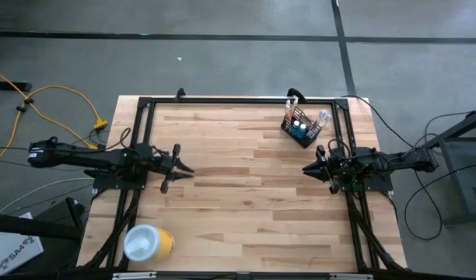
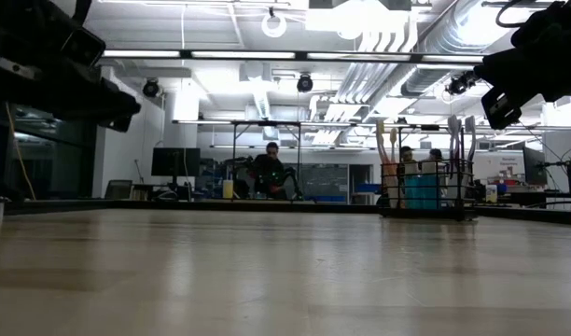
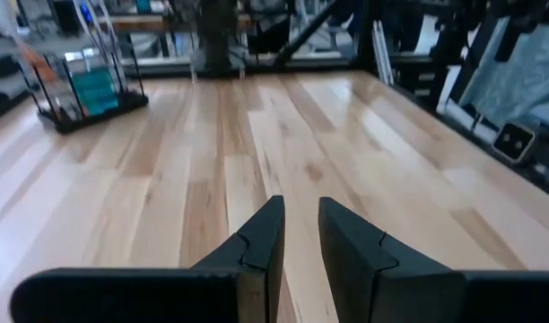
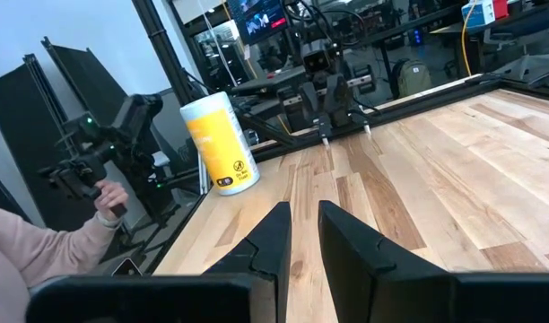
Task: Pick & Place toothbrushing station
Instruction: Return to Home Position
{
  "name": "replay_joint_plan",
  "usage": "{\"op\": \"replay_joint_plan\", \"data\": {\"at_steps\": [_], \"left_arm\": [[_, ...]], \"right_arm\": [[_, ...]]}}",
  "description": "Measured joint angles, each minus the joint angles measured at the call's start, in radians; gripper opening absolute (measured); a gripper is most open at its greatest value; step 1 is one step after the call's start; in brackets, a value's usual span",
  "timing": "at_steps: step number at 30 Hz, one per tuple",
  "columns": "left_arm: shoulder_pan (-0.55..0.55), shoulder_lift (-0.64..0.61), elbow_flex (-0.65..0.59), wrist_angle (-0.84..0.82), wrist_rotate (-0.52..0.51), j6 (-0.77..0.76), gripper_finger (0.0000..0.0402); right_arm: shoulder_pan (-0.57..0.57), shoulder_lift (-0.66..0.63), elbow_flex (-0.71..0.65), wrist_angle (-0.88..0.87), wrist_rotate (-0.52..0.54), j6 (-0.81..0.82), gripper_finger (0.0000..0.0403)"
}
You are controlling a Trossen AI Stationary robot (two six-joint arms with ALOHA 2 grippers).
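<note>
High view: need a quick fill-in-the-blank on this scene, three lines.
The black mesh holder with the toothbrushes sits nearer the ___ arm.
The yellow cylinder has a ___ top.
The left gripper and the right gripper both hold ___.
Missing words: right; white; nothing.

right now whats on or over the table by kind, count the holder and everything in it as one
black mesh holder, contents included: 1
yellow canister: 1
grippers: 2, the left gripper and the right gripper, both empty
total: 4
</note>
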Motion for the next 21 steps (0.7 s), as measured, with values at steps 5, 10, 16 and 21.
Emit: {"op": "replay_joint_plan", "data": {"at_steps": [5,10,16,21], "left_arm": [[0.000,-0.072,-0.002,-0.103,0.001,0.000,0.0069],[0.000,-0.180,-0.003,-0.194,0.002,0.008,0.0069],[-0.002,-0.340,-0.004,-0.301,-0.002,0.008,0.0069],[-0.024,-0.383,-0.004,-0.309,-0.033,0.023,0.0069]], "right_arm": [[0.000,0.000,0.000,0.000,0.000,0.000,0.0052],[0.000,0.000,0.000,0.000,0.000,0.000,0.0052],[0.000,0.000,0.000,0.000,0.000,0.000,0.0052],[0.000,0.000,0.000,0.000,0.000,0.000,0.0052]]}}
